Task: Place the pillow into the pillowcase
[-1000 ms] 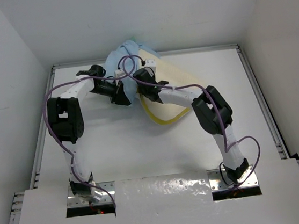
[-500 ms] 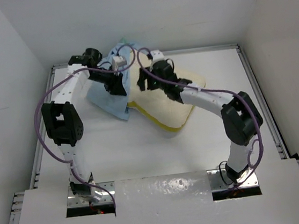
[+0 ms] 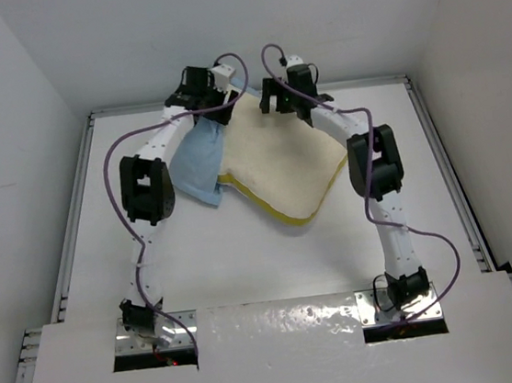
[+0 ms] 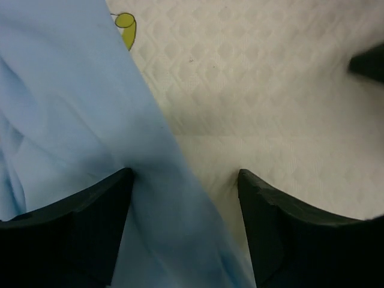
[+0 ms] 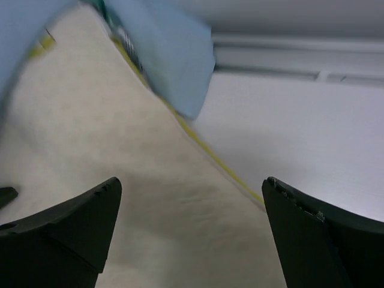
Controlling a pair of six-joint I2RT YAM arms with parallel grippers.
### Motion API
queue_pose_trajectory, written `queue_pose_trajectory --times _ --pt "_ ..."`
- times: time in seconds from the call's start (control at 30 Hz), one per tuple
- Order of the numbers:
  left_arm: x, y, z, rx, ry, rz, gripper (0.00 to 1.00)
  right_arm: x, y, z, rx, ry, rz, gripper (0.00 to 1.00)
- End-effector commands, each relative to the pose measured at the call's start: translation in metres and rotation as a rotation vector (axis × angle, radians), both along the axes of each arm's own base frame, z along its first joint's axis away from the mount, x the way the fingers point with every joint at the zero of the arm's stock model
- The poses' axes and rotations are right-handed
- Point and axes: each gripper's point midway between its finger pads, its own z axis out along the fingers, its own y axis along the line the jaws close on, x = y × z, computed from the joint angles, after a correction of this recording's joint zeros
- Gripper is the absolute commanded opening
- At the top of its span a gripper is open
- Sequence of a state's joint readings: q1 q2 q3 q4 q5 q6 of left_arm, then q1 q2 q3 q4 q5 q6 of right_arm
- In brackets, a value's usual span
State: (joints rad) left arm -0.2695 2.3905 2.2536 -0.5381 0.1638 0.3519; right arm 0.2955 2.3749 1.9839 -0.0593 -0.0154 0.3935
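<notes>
Table (image 3: pixel 245 257): white, both arms stretched to its far side. Pillow (image 3: pixel 285 165): cream, quilted, lying flat, directly below both grippers and spreading nearward from them. It sits diagonal to the table edges, with one yellow-edged corner pointing back toward the arm bases and another toward the right. The exposed part looks about as wide as it is long, so the long axis is uncertain; best reading is far-left to near-right, with the far-left end hidden under cloth. Pillowcase (image 3: pixel 198 156): light blue side up, rumpled, draped over the pillow's left edge, below the left gripper (image 3: pixel 197 95) and trailing nearward and left of it. Its long run goes far to near, leaning left. In the right wrist view a blue fold with a dark teal strip lies ahead and left of the right gripper (image 3: pixel 276 104), on the pillow's far end. Left gripper (image 4: pixel 185 174): jaws parted, gripping nothing. Below it the blue cloth's edge runs up between the jaws on the left jaw's side, with bare quilted pillow on the right jaw's side; contact with the cloth cannot be told. Right gripper (image 5: pixel 192 180): jaws spread wide, released, only pillow surface beneath, bare table ahead and right. Trim (image 5: pixel 210 157): yellow line along the pillow's edge, slanting ahead of the right gripper. Logo (image 4: pixel 126 27): small yellow mark ahead of the left gripper, at the cloth's edge.
</notes>
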Motion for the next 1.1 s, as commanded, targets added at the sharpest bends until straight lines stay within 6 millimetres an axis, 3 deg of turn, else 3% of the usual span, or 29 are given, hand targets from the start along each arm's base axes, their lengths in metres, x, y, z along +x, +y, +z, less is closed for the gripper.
queue_pose_trajectory --times 0.0,0.03,0.1,0.13,0.17,0.2,0.23,0.27,0.3,0.37,0.4,0.43,0.47,0.5,0.53,0.6,0.63,0.7,0.77,0.9,0.97,1.0,1.07 --pt "0.032 0.014 0.025 0.055 -0.157 0.176 0.66 0.009 0.043 -0.005 0.112 -0.049 0.114 0.99" --pt "0.032 0.014 0.022 0.052 -0.151 0.176 0.62 0.007 0.050 -0.027 0.129 -0.005 0.137 0.98" --pt "0.030 0.010 0.010 0.044 -0.123 0.157 0.55 -0.012 0.067 -0.043 0.172 0.072 0.216 0.81" --pt "0.027 0.003 0.007 0.018 -0.105 0.117 0.53 -0.034 0.071 -0.059 0.152 0.124 0.251 0.73" --pt "0.023 -0.003 0.001 0.005 -0.085 0.082 0.43 -0.048 0.071 -0.065 0.129 0.144 0.261 0.53" --pt "0.018 -0.008 -0.007 -0.006 -0.058 0.051 0.38 -0.065 0.078 -0.067 0.112 0.151 0.282 0.40" --pt "0.011 -0.020 -0.011 -0.045 -0.032 -0.011 0.28 -0.099 0.071 -0.075 0.092 0.192 0.294 0.27" --pt "0.007 -0.023 -0.009 -0.060 -0.025 -0.036 0.05 -0.110 0.074 -0.069 0.099 0.158 0.315 0.18" --pt "-0.001 -0.028 -0.011 -0.082 -0.002 -0.059 0.00 -0.142 0.075 -0.063 0.097 0.153 0.341 0.06" --pt "-0.013 -0.036 -0.006 -0.119 0.024 -0.121 0.00 -0.175 0.082 -0.057 0.093 0.151 0.370 0.00" --pt "-0.016 -0.033 -0.001 -0.117 0.027 -0.122 0.00 -0.189 0.084 -0.051 0.092 0.144 0.383 0.00" --pt "-0.028 -0.044 0.013 -0.182 0.042 -0.199 0.00 -0.214 0.079 -0.064 0.078 0.178 0.396 0.00" --pt "-0.044 -0.051 0.041 -0.217 0.028 -0.261 0.00 -0.224 0.080 -0.043 0.082 0.138 0.410 0.05" --pt "-0.065 -0.063 0.047 -0.263 0.052 -0.373 0.00 -0.242 0.080 -0.048 0.084 0.157 0.421 0.43" --pt "-0.086 -0.066 0.066 -0.279 0.044 -0.421 0.00 -0.246 0.080 -0.028 0.119 0.132 0.425 0.58" --pt "-0.108 -0.076 0.085 -0.304 0.047 -0.497 0.00 -0.244 0.070 -0.017 0.138 0.118 0.378 0.77" --pt "-0.117 -0.075 0.087 -0.311 0.082 -0.495 0.00 -0.240 0.066 -0.011 0.167 0.108 0.342 0.81" --pt "-0.125 -0.077 0.083 -0.327 0.119 -0.489 0.00 -0.217 0.044 0.003 0.229 0.070 0.241 0.84" --pt "-0.128 -0.080 0.077 -0.320 0.129 -0.488 0.00 -0.206 0.035 0.008 0.272 0.064 0.182 0.84" --pt "-0.139 -0.096 0.073 -0.349 0.149 -0.521 0.00 -0.173 0.024 -0.006 0.345 0.102 0.051 0.83" --pt "-0.129 -0.097 0.068 -0.333 0.128 -0.498 0.00 -0.161 0.022 -0.012 0.386 0.118 0.032 0.83" --pt "-0.125 -0.099 0.067 -0.322 0.114 -0.490 0.02 -0.150 0.025 -0.014 0.431 0.116 0.024 0.83" --pt "-0.104 -0.096 0.046 -0.274 0.101 -0.431 0.23 -0.136 0.027 -0.012 0.480 0.091 0.025 0.84"
